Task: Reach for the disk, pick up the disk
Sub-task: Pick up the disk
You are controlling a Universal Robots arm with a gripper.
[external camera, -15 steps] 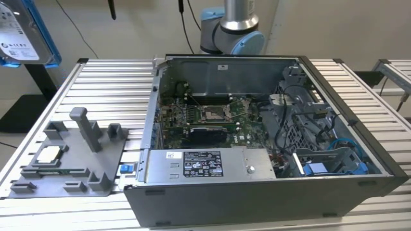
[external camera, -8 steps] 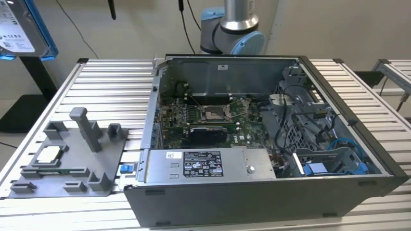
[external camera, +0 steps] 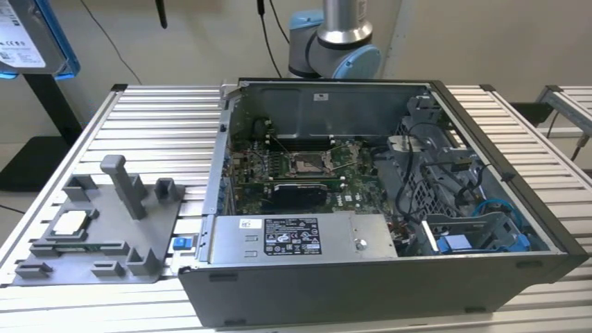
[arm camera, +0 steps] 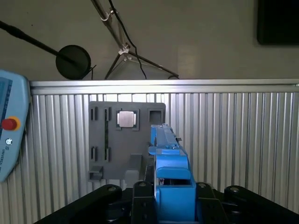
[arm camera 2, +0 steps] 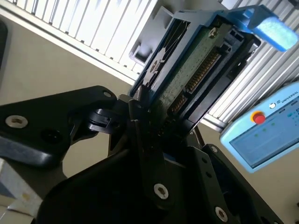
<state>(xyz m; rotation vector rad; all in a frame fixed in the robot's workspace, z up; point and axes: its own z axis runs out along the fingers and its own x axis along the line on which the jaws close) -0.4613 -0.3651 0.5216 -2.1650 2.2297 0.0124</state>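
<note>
- Claw (arm camera 2: 164, 122) is clamped on the disk (arm camera 2: 196, 70). In the second wrist view, the black fingers (arm camera 2: 138, 109) press on it from both sides near one end.
- The rest of the disk juts out past the fingers. I can see its green circuit board face, a connector row and the blue bracket along its edges.
- In the first wrist view, the disk (arm camera: 170, 163) is seen edge-on, rising from between the claw's black links. It hangs over the slatted table (arm camera: 233, 140) without touching it.
- Under it in that view lies the grey fixture tray (arm camera: 100, 140), with a small silver chip (arm camera: 128, 119) seated in one pocket.
- In the exterior view, the disk (external camera: 28, 38) sits high in the corner on the exterior view's left, white label facing the camera. It is well apart from the open computer case (external camera: 370, 284) in the middle of the table.
- Inside the case are the motherboard (external camera: 306, 163) and a grey box (external camera: 296, 239) with a black-and-white label along the near wall.
- A light-blue pendant (arm camera 2: 261, 135) with a red button shows in both wrist views.
</note>
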